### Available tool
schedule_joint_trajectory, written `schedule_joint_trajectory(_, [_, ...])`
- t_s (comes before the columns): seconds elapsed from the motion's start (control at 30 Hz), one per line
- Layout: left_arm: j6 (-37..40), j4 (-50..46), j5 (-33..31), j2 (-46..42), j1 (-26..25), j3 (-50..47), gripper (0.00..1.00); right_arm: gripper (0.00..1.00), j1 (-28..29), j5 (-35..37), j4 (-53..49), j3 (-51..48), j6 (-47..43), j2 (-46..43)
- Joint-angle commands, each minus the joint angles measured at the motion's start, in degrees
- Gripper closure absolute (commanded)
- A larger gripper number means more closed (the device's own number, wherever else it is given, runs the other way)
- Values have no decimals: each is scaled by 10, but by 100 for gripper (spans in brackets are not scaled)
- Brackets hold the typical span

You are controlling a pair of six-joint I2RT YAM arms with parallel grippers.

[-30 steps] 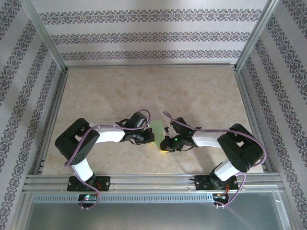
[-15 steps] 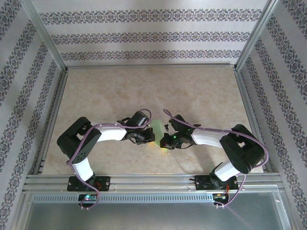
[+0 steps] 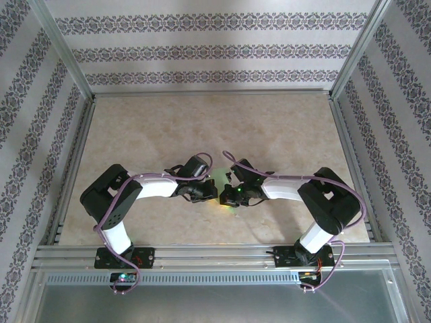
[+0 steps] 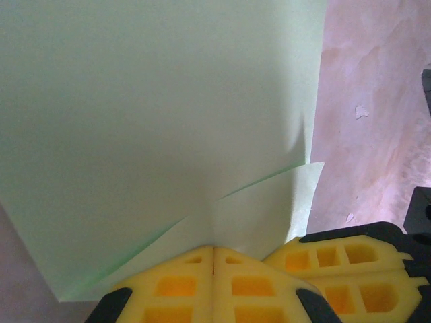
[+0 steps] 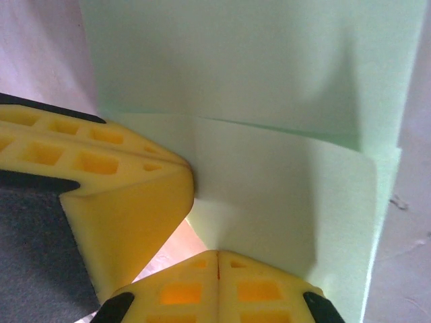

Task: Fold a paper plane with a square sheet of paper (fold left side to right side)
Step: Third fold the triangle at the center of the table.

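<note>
The left gripper (image 4: 213, 256) is clamped shut on the near edge of the sheet of paper (image 4: 155, 121). Its two yellow fingers are pressed together, and the pale green paper rises out of the seam between them. This pinch seems meant to hold that side in place only briefly. The sheet sits in the middle of the tabletop (image 3: 202, 128), between the two wrists, and from overhead the arms hide all but a green sliver of it. In the left wrist view a second layer peeks out below the main face, so the paper looks partly doubled, though I cannot tell how the layers line up. Just beside the left one, the right gripper (image 5: 217, 262) is likewise closed on the paper, probably to steady it while the fold is made. The sheet's far edges run out of both wrist views, and whether any crease is pressed sharp is hard to make out.
</note>
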Motion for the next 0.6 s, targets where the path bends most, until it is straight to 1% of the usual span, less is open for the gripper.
schedule_joint_trajectory(0.0, [-5, -43, -18, 18, -3, 1, 100, 100, 5, 23, -7, -11, 10, 12])
schedule_joint_trajectory(0.27, [6, -64, -27, 28, 0, 12, 100, 100, 1, 7, -25, -89, 35, -39])
schedule_joint_trajectory(0.57, [15, -75, -31, 31, 6, 15, 100, 100, -5, 2, -62, -147, 46, -114])
